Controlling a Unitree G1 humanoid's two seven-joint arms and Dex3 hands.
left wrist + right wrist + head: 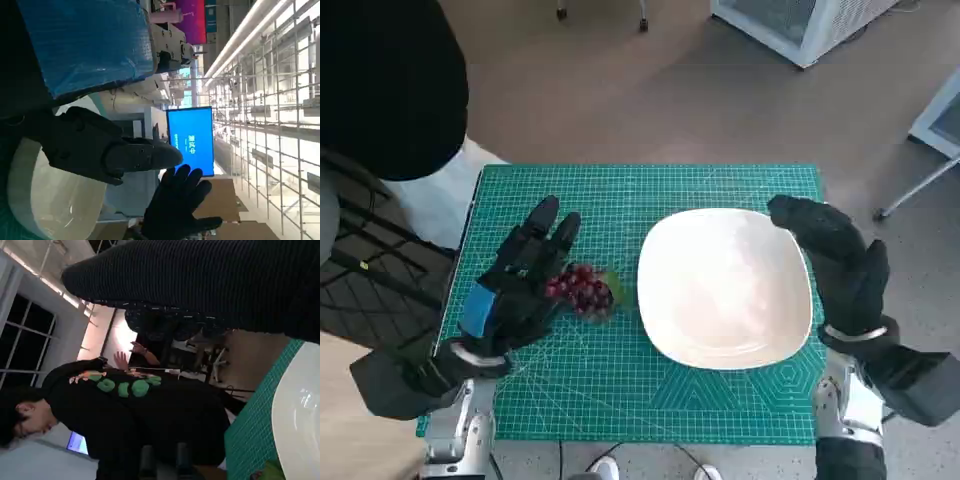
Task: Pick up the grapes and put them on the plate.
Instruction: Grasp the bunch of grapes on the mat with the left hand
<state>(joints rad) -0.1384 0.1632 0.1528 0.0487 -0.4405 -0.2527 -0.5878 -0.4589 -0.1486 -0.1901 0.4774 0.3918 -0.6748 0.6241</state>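
Note:
A bunch of dark red grapes (582,290) with a green leaf lies on the green cutting mat (720,400), just left of the white plate (720,290). My left hand (515,285) hovers well above the mat, left of the bunch, its fingers stretched out and apart, reaching past the grapes' far side; the grapes still rest on the mat. My gloved right hand (835,260) stands at the plate's right rim, fingers arched over its far right corner and holding nothing. The left wrist view shows the plate (45,200) and the right hand (175,205) with spread fingers.
A person in black (380,80) stands at the mat's far left corner and fills the right wrist view (125,410). A white appliance (800,25) stands on the floor beyond the table. Shoes (610,468) show at the table's near edge.

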